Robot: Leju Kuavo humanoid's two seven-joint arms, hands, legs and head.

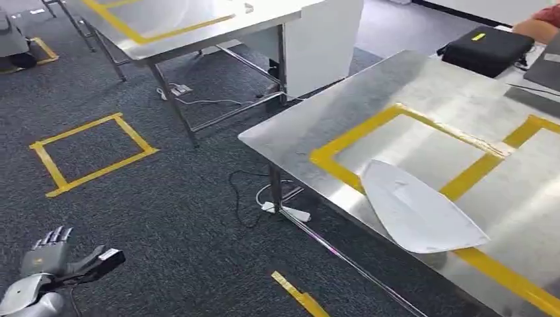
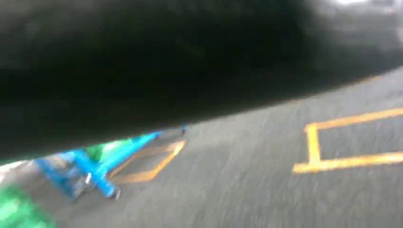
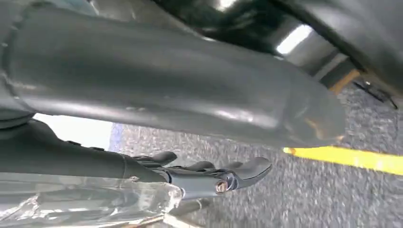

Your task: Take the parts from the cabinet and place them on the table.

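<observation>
Your white part [image 1: 419, 211] lies flat on the steel table [image 1: 422, 92], at about four o'clock in your head view. It's a leaf-shaped sheet with its long axis running from ten to four o'clock: the narrow rounded end points up toward ten, the sharper tip toward four. It straddles the yellow tape [image 1: 472, 173], one edge over the near line of the taped rectangle, the other near the table's front edge.

Your left hand [image 1: 49, 254] hangs low at eight o'clock, over the grey carpet and well apart from the table. Its fingers are spread and upright, thumb out to the side, holding nothing.

In the right wrist view your right hand [image 3: 209, 173] has its dark fingers stretched out almost straight over the carpet, with nothing between them.

A taped square [image 1: 92, 153] marks the carpet at nine o'clock.
</observation>
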